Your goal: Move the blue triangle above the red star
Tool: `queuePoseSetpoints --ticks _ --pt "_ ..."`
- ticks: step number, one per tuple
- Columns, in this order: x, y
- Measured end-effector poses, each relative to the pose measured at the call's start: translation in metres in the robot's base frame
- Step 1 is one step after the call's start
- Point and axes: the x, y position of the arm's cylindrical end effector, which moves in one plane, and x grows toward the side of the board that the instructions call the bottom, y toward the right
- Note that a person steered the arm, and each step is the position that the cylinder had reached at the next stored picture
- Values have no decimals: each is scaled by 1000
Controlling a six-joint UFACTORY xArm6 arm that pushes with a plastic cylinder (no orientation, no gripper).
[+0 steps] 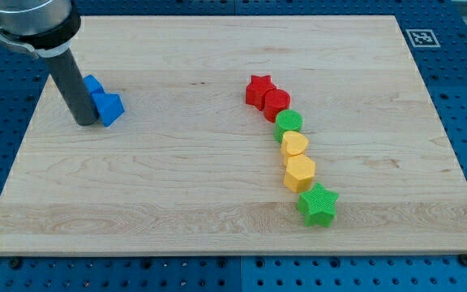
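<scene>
The blue triangle (109,106) lies near the view's left edge of the wooden board. A second blue block (92,84) sits just behind it, partly hidden by the rod, its shape unclear. My tip (85,122) rests on the board, touching the blue triangle's left side. The red star (259,89) lies right of the board's centre, far to the view's right of the triangle and slightly higher in the view.
A chain of blocks runs down from the red star: a red round block (276,104), a green round block (289,124), a yellow heart (294,144), a yellow hexagon (300,172), a green star (318,203). The wooden board (177,186) sits on a blue pegboard.
</scene>
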Motion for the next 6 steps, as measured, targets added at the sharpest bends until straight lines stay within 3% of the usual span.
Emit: queuePoseSetpoints --ticks 6 --pt "-25 50"
